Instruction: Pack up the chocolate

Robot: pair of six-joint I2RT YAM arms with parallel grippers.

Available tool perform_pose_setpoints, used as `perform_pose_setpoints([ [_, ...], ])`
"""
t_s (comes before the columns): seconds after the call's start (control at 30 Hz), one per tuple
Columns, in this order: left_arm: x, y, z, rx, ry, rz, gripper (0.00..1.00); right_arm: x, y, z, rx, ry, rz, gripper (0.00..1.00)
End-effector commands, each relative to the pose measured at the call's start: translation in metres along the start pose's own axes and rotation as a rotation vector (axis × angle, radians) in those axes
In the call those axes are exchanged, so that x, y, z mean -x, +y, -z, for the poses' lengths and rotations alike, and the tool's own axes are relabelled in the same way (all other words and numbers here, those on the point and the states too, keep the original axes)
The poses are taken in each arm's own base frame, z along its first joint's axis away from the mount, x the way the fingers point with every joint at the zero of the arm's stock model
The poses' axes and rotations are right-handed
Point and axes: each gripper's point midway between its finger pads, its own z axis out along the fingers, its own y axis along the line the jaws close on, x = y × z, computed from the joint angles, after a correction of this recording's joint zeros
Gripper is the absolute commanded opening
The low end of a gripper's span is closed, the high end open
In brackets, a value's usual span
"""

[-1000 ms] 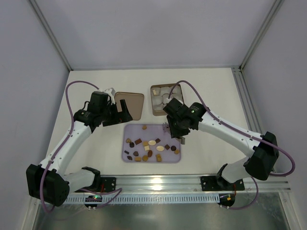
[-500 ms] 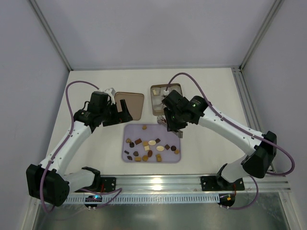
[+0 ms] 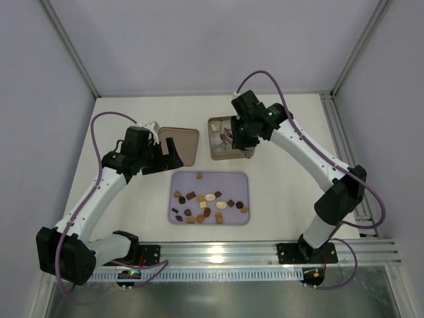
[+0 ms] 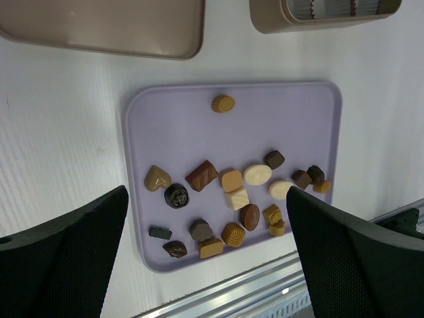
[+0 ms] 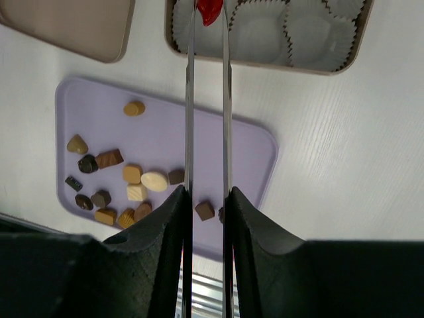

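Observation:
Several small chocolates point(image 3: 207, 204) in brown, caramel and cream lie on the lilac tray point(image 3: 225, 180); they also show in the left wrist view point(image 4: 232, 189) and in the right wrist view point(image 5: 126, 179). My right gripper point(image 3: 228, 136) has long metal blades and hovers over the gold-brown tin point(image 3: 218, 154). In the right wrist view the gripper point(image 5: 207, 26) is shut on the red chocolate point(image 5: 210, 10), above a white paper cup point(image 5: 262, 36) at the tin's left end. My left gripper point(image 3: 165, 156) is open and empty, high above the tray's left edge point(image 4: 209, 265).
The tin's lid point(image 3: 179, 144) lies upside down left of the tin, under my left arm. The tin holds several white crinkled cups, one with a caramel piece point(image 3: 215, 124). A metal rail point(image 3: 218, 250) runs along the near edge.
My right gripper has moved from over the tray's upper right part back to above the tin, carrying the red chocolate. My left arm has not moved.

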Motion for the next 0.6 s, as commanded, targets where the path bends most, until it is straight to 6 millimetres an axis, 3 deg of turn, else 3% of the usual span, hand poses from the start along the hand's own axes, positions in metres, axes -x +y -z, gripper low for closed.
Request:
perform_pose_setpoints([
  [0.0,0.009,-0.008,0.001,-0.033,-0.03,-0.024,1.0,0.039,-0.006,-0.013,0.016,-0.07,-0.009,0.33],
  [0.23,0.007,-0.007,0.001,-0.03,-0.026,-0.024,1.0,0.086,-0.018,-0.056,-0.012,-0.103,-0.05,0.33],
  [0.43,0.007,-0.006,0.001,-0.026,-0.026,-0.026,1.0,0.094,-0.03,-0.086,-0.052,-0.08,-0.066,0.33],
  [0.57,0.007,-0.006,0.0,-0.026,-0.023,-0.026,1.0,0.092,-0.034,-0.09,-0.071,-0.073,-0.064,0.33],
])
